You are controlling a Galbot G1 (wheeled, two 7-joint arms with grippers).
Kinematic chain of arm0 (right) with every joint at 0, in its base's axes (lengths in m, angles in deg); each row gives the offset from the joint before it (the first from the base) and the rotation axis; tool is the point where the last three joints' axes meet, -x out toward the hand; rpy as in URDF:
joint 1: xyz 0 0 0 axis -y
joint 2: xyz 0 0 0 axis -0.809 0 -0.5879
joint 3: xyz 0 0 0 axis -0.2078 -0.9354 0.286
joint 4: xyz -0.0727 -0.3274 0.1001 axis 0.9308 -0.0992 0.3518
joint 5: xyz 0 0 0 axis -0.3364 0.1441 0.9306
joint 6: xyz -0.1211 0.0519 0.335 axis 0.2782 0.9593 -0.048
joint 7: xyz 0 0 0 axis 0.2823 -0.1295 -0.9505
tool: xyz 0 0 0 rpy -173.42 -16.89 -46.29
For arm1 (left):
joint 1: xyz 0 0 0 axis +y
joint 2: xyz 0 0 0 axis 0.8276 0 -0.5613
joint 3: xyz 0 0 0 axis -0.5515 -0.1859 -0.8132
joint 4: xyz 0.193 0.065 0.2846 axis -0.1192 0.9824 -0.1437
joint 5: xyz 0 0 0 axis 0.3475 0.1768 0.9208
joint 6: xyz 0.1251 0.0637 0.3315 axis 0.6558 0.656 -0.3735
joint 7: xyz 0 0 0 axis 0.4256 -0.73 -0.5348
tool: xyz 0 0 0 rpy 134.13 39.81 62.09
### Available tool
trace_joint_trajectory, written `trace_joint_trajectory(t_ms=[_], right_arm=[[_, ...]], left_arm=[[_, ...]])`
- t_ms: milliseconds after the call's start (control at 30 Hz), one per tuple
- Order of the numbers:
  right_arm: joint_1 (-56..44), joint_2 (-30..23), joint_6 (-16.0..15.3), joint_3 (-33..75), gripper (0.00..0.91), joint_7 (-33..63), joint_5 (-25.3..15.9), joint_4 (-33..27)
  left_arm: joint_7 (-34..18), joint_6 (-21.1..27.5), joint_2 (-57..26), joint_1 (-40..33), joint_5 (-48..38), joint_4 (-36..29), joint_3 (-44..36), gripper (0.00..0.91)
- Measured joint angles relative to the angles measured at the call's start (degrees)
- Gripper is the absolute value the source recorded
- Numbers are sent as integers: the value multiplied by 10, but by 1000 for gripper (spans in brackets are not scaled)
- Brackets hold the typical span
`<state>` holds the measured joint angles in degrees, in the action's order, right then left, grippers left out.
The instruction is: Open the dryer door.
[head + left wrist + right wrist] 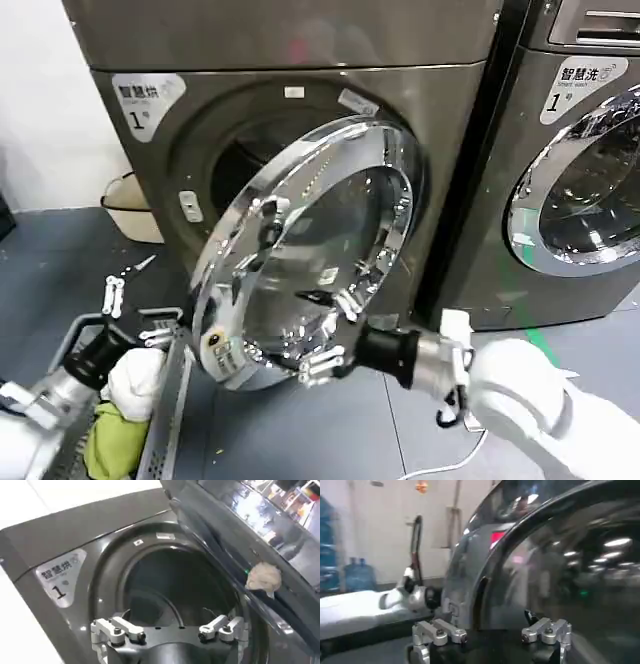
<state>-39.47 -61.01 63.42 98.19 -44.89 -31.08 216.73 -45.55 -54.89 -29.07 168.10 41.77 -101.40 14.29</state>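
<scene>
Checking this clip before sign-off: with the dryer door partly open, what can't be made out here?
- Head view: most of the drum opening sits behind the swung-out dryer door.
- Head view: whether the right tool touches the door rim; reflections mask it.
- Right wrist view: the door glass shows reflections, nothing behind it.
- Head view: the basket is cut off by the bottom edge.

white wall (pixel 40 100), dark grey floor (pixel 60 260), second machine (pixel 570 200) alongside.

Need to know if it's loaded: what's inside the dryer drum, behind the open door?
Past the dryer door, the left wrist view shows the drum dark, with no laundry visible in the part shown. Its lower part is hidden behind the left gripper.
</scene>
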Motion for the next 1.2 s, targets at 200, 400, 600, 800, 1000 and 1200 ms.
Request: trace_joint_trajectory(t_ms=[200, 400, 600, 800, 1000, 1200], right_arm=[[-116, -25, 14, 168, 907, -15, -15, 13], [-223, -71, 53, 313, 907, -35, -57, 0], [-294, -126, 99, 422, 907, -33, -110, -21], [-315, -185, 130, 504, 907, -30, -157, -68], [-328, -232, 158, 579, 907, -4, -193, -122], [-340, -256, 178, 634, 907, 36, -219, -172]], left_arm=[[5, -6, -11, -14, 1, 1, -26, 907], [10, -7, -7, -35, 3, 5, -63, 907], [12, -7, 0, -67, 6, 12, -104, 907], [12, -7, -1, -103, 4, 22, -149, 907], [12, -9, -3, -140, 3, 35, -193, 907], [12, -8, 3, -171, 3, 49, -234, 907]])
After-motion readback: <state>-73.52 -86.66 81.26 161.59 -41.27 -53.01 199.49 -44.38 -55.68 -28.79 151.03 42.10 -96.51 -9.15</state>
